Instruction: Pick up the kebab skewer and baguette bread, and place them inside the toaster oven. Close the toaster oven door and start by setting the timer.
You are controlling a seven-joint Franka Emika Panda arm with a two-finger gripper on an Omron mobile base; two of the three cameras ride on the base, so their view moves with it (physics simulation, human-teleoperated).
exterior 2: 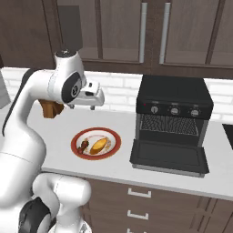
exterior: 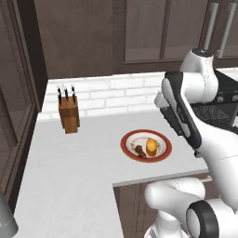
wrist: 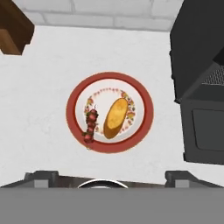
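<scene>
A red-rimmed plate on the white counter holds the kebab skewer and, beside it, the golden baguette bread. My gripper hangs well above the plate, pointing down at it, open and empty. To the plate's right stands the black toaster oven. The toaster oven door is folded down flat, showing the wire rack. Three knobs sit in a row above the opening.
A brown knife block stands left of the plate against the white brick wall. Dark cabinets hang above the counter. The counter's front edge runs just near of the plate, with drawers below.
</scene>
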